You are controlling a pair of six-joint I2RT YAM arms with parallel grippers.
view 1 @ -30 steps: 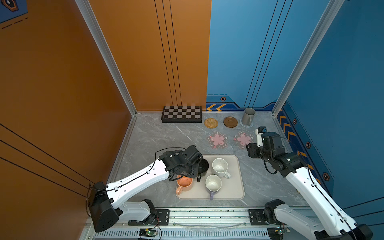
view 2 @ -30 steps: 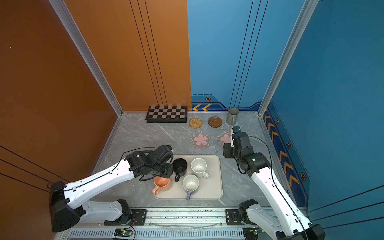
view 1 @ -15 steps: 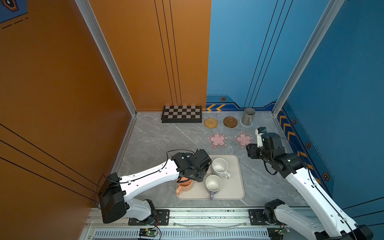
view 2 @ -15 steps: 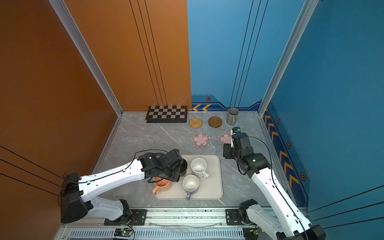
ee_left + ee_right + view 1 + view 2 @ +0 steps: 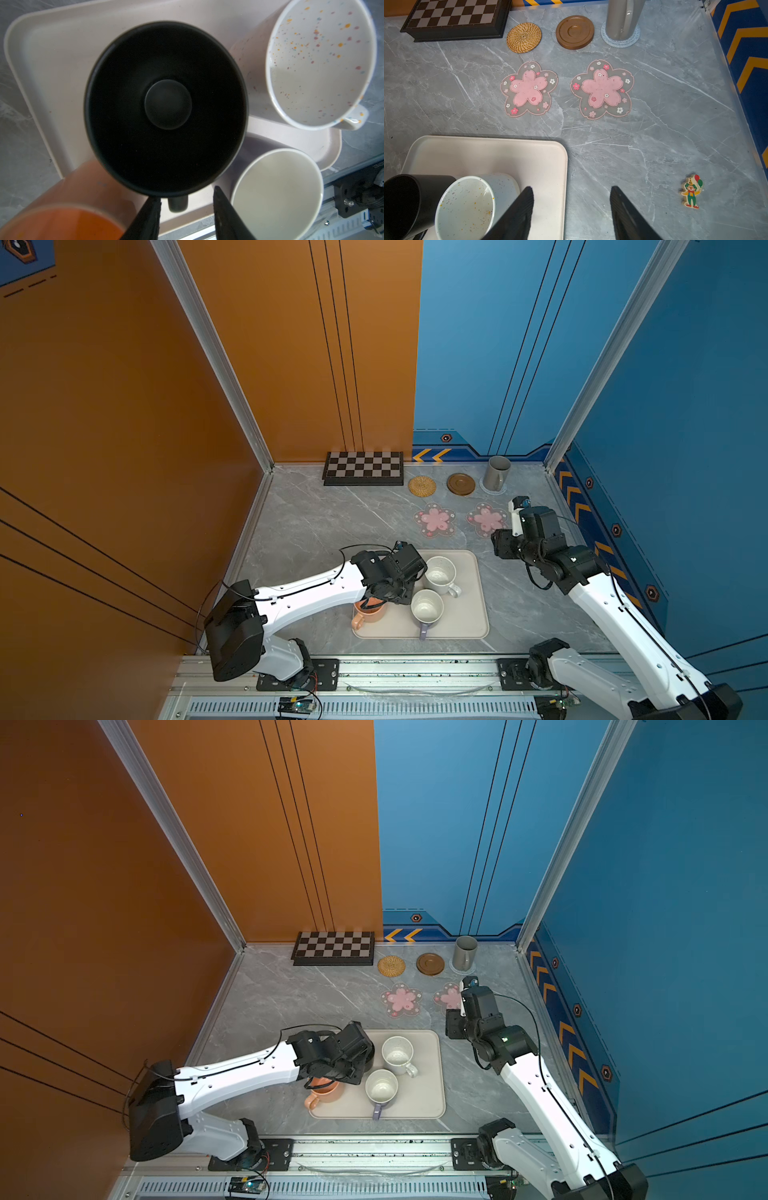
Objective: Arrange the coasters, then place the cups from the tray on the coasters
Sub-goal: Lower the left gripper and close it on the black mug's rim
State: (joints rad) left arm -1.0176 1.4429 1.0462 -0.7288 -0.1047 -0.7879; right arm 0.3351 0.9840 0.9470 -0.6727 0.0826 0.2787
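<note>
Grey marble desk (image 5: 332, 522) fills the booth floor, with the cream tray (image 5: 469, 614) at its 6 o'clock. On the tray, the black mug (image 5: 166, 104) stands toward 11 o'clock. It is crowded by the peach mug (image 5: 62, 218) at 8 o'clock, the lavender mug (image 5: 276, 193) near 6 and the speckled mug (image 5: 318, 62) at 1.

The left claw (image 5: 187, 195) hangs over the black mug, fingers parted either side of its handle, not yet pinching. Closing here could knock the peach or lavender rim, since both press close to the fingers. A grip on the thin handle alone might also let the mug swing when lifted.

The right claw (image 5: 571, 188) hovers open and empty by the tray's 2 o'clock corner.

At the desk's 1 o'clock, the blossom coasters (image 5: 529, 88), rattan coaster (image 5: 523, 37) and wooden coaster (image 5: 574, 32) lie bare. The grey mug (image 5: 623, 18) occupies the grey-blue coaster (image 5: 620, 40).
</note>
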